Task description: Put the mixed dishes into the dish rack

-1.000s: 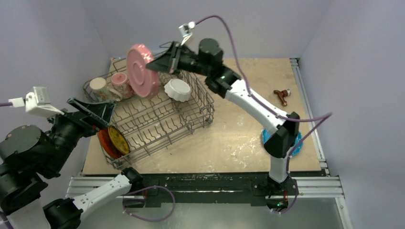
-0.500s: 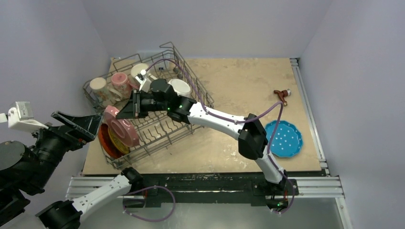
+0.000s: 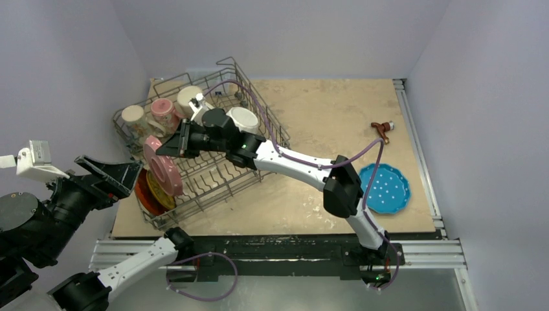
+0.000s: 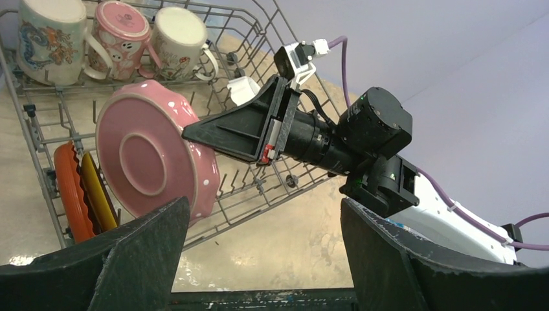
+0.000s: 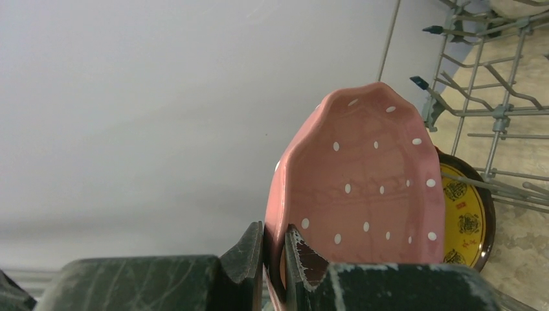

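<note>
My right gripper point(image 3: 169, 144) is shut on the rim of the pink white-dotted plate point(image 3: 162, 167), holding it on edge over the front left of the grey wire dish rack point(image 3: 220, 172), beside the upright red-orange plate point(image 3: 144, 194). The right wrist view shows the pinched rim point(image 5: 369, 194). The beige point(image 3: 133, 115), pink point(image 3: 162, 111) and cream point(image 3: 190, 97) mugs and the white fluted bowl point(image 3: 245, 118) sit in the rack's back. The blue plate point(image 3: 385, 188) lies on the table at right. My left gripper point(image 4: 262, 259) is open and empty, left of the rack.
A small brown object point(image 3: 382, 129) lies near the table's far right edge. The rack stands skewed at the table's left side, close to the left wall. The right arm stretches across the rack's middle.
My right arm swung the pink plate from above the rack's back down to its front left, then tipped it more upright. The blue plate came into fuller view. My left gripper drew back slightly.
</note>
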Controlling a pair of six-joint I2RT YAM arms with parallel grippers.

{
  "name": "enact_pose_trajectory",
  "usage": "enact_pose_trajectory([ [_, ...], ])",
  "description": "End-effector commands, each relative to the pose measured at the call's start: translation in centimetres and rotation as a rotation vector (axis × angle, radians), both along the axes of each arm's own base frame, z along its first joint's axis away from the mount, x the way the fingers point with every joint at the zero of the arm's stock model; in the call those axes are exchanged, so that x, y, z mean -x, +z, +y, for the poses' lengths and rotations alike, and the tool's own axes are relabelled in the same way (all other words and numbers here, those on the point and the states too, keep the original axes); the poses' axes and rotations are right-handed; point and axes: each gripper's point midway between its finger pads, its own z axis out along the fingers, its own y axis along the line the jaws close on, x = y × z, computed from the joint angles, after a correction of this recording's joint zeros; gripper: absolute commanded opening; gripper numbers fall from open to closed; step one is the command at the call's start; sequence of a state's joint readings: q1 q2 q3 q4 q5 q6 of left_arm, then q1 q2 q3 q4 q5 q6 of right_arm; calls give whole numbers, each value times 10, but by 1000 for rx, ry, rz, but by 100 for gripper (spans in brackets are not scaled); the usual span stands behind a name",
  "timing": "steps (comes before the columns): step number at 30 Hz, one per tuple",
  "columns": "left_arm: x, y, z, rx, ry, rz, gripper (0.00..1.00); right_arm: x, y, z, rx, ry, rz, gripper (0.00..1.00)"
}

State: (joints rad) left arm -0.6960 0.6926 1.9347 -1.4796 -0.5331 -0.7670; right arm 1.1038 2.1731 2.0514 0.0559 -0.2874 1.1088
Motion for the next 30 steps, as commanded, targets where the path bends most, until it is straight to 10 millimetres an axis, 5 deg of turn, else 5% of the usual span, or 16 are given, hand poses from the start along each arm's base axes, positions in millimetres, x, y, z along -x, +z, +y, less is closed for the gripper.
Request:
enact_pose_trajectory([
  [1, -1, 2, -5, 0, -21, 2, 85, -5, 131, -35, -267, -128, -61, 0],
  [9, 0, 1, -8, 6, -34, 9, 85, -11, 80, -30, -106, -206, -13, 0],
  [30, 8, -6, -7, 63, -34, 36, 84, -11, 8, -19, 230, -400, -86, 0],
])
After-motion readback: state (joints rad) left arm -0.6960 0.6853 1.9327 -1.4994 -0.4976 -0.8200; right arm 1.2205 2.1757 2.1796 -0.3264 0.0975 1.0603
